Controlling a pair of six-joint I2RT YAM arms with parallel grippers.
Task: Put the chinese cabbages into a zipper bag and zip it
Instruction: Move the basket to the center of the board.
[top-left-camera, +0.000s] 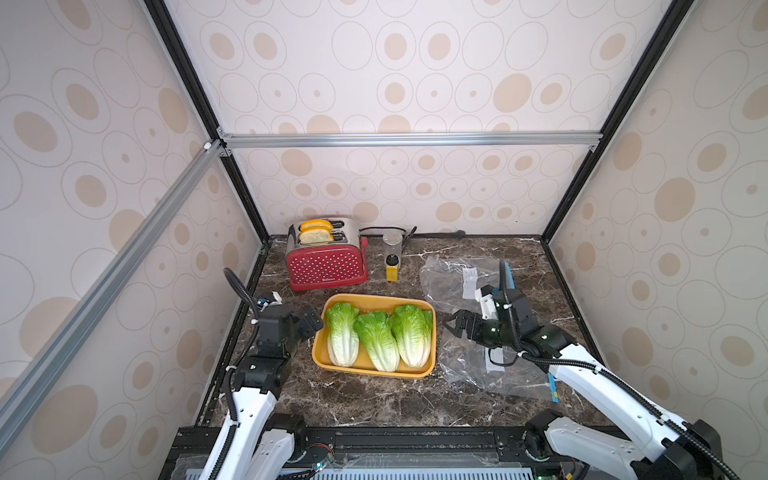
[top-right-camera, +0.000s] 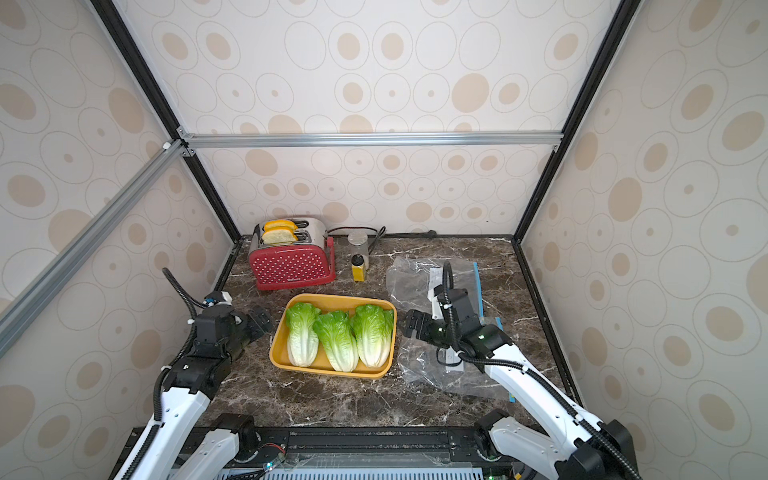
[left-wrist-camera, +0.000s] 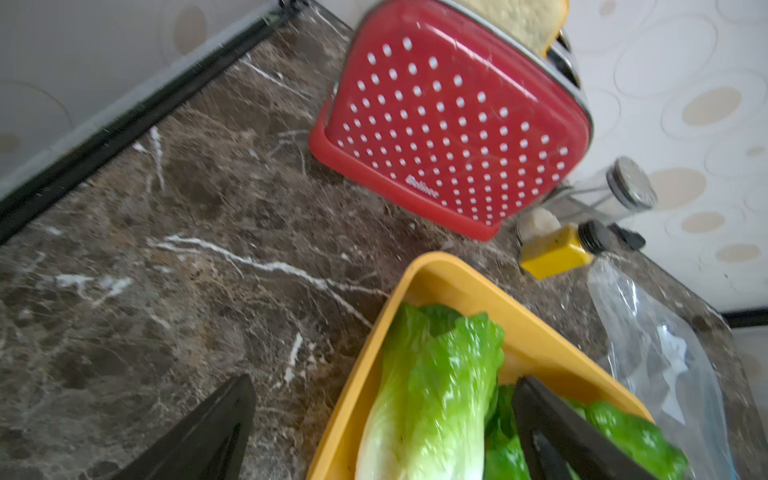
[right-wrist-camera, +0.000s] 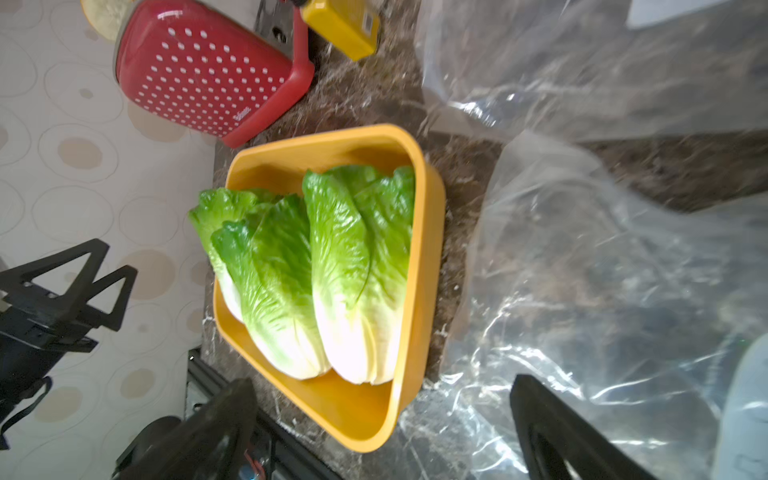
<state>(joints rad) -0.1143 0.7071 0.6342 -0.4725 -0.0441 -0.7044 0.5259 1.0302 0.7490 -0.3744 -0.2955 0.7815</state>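
Three chinese cabbages lie side by side in a yellow tray (top-left-camera: 374, 297): the left one (top-left-camera: 343, 336), the middle one (top-left-camera: 376, 341) and the right one (top-left-camera: 413, 334), green tops toward the back. My left gripper (top-left-camera: 313, 322) hovers at the tray's left edge, open, and in the left wrist view its jaws (left-wrist-camera: 384, 380) straddle the left cabbage (left-wrist-camera: 432, 386) from above without touching it. My right gripper (top-left-camera: 453, 324) is open and empty just right of the tray, over a clear zipper bag (top-left-camera: 469, 368) that lies flat. A second clear bag (top-left-camera: 444, 278) lies behind it.
A red dotted toaster (top-left-camera: 326, 264) holding bread stands behind the tray. Beside it are a yellow bottle (top-left-camera: 392, 270) and a glass jar (top-left-camera: 392, 245). A black cord (top-left-camera: 386, 229) runs along the back wall. Patterned walls close in on three sides.
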